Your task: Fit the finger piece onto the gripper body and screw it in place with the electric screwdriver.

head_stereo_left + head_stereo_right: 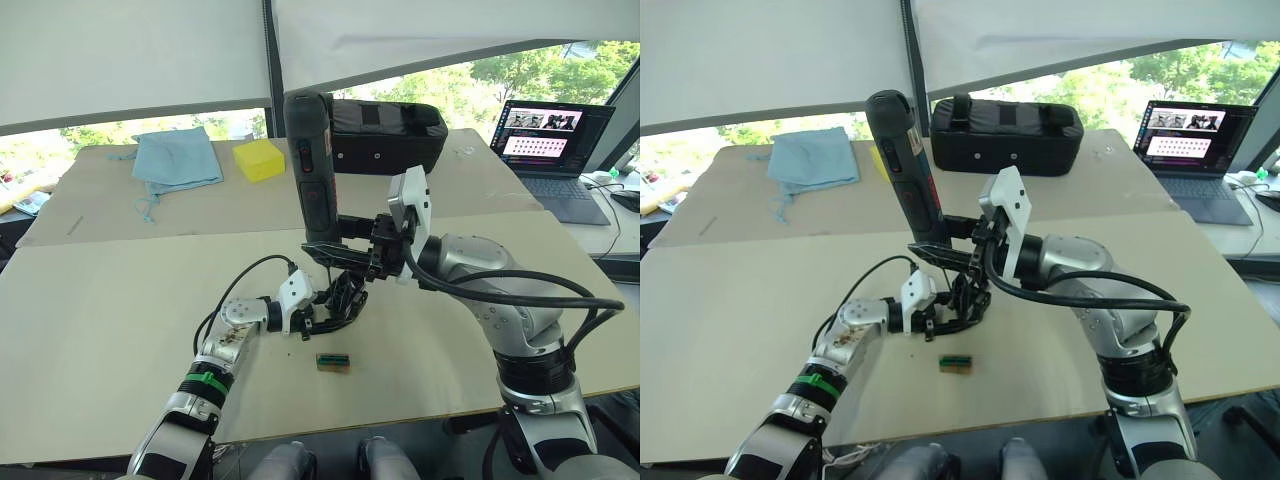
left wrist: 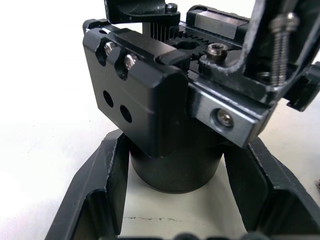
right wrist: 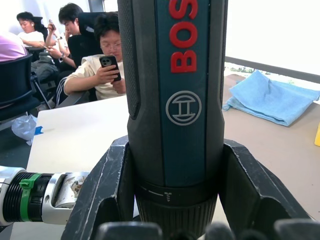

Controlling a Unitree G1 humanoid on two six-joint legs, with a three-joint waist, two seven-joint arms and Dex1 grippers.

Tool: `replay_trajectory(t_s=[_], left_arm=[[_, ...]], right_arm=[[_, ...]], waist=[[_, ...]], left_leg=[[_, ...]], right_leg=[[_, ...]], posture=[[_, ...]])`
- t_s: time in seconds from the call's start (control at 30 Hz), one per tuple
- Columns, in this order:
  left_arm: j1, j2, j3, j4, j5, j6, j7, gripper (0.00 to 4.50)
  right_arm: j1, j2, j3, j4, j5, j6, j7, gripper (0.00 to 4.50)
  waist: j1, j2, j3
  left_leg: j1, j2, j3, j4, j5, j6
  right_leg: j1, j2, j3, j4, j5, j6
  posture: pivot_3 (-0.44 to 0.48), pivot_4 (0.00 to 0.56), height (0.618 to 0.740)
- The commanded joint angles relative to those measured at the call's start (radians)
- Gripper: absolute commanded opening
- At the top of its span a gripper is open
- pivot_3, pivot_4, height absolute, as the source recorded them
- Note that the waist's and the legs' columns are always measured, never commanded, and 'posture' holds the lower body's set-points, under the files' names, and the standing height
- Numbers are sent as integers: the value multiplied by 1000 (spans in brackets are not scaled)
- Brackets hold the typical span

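Your right hand [image 1: 362,247] clamps the electric screwdriver [image 1: 311,165] upright, directly above the gripper body [image 1: 343,298]. Your left hand [image 1: 318,320] grips that gripper body on the worktop [image 1: 100,310]. The left wrist view exposes its screws and rack teeth; the right wrist view shows seated people behind the screwdriver.

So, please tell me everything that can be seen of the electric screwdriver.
The electric screwdriver is a thick, dark pen-type cylinder with a teal-blue panel carrying red BOSCH lettering and a round logo, red marks on its side, and a ribbed collar near the bit end. It stands nearly upright, bit end down, above the gripper body. The right gripper is shut on its lower part, one finger on each side.
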Motion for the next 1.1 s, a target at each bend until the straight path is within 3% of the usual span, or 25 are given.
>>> replay_trajectory(t_s=[0.03, 1.1], left_arm=[[3, 7, -5, -11, 3, 10, 8, 2278], [-3, 6, -4, -2, 1, 9, 6, 2278]], right_arm=[[-30, 5, -26, -24, 14, -23, -1, 1923], [-29, 2, -22, -28, 6, -20, 5, 1923]], waist=[[0, 0, 0], [0, 0, 0]], left_leg=[[0, 0, 0, 0, 0, 0], [0, 0, 0, 0, 0, 0]], right_leg=[[0, 0, 0, 0, 0, 0], [0, 0, 0, 0, 0, 0]], posture=[[0, 150, 740], [0, 150, 740]])
